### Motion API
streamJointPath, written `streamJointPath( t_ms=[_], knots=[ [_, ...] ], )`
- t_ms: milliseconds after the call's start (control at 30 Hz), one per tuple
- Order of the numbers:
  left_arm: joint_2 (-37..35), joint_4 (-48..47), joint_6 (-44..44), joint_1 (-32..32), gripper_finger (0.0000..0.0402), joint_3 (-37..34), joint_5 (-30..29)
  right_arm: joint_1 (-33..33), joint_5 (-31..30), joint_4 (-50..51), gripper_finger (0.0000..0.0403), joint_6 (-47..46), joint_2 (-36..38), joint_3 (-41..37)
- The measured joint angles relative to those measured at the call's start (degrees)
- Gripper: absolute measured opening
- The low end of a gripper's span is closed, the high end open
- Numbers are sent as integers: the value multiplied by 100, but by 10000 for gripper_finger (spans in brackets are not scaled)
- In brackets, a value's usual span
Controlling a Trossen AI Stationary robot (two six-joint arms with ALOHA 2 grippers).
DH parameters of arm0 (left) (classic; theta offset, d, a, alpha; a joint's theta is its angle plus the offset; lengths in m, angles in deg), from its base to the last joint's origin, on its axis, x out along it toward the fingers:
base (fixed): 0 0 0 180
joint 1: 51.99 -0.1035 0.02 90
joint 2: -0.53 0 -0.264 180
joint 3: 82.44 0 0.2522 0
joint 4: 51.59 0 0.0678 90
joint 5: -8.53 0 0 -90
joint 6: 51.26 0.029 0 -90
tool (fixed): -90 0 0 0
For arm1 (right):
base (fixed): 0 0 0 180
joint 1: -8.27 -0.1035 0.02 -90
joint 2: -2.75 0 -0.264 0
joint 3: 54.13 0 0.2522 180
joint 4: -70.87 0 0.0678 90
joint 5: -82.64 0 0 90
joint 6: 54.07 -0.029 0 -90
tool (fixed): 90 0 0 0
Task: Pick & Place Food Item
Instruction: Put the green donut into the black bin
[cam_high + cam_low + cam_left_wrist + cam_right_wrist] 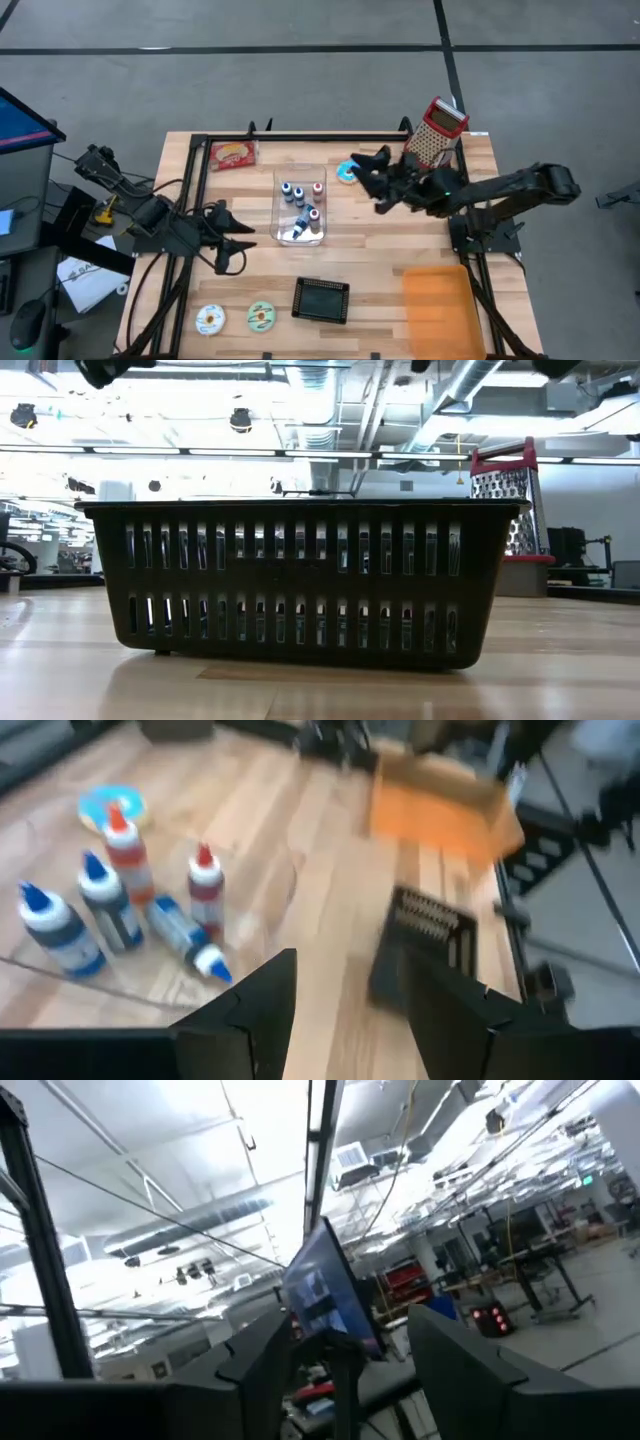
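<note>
Left gripper [232, 243] raised over the bench [380, 260], fingers spread, empty. Two donuts [236, 318] on the near-left edge, black basket [320, 300] just right. Right gripper [372, 182] raised beside a blue donut [347, 172], fingers spread, empty.

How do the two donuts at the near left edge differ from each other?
The left donut has pale, whitish icing with blue markings; the right donut has greenish icing. The left one sits closer to the table's edge, the right one closer to the black basket. Both lie flat, similar in size.
</note>
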Motion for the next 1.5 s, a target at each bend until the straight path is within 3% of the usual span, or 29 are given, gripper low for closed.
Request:
streamJointPath(
  t_ms=[233,333,533,633,767,1000,1500],
  knots=[
    [245,-445,-461,226,172,0,1370,-204,-4,1005,193,-254,697,0],
    [383,-634,-919,490,172,0,1621,-413,-103,1223,193,-255,907,0],
    [706,-646,-2006,882,172,0,1597,-858,-574,1733,193,-192,1258,0],
    [788,-446,-2411,845,172,0,1139,-1005,-829,2145,193,-191,1426,0],
    [761,79,-2161,421,172,0,434,-1132,-1353,3229,193,-429,1653,0],
    [443,461,-1487,-387,172,2,354,-1070,-1460,4557,193,-1000,2147,0],
    [-469,594,-1002,-440,172,2,300,-1049,-1412,5227,193,-1247,2597,0]
  ],
)
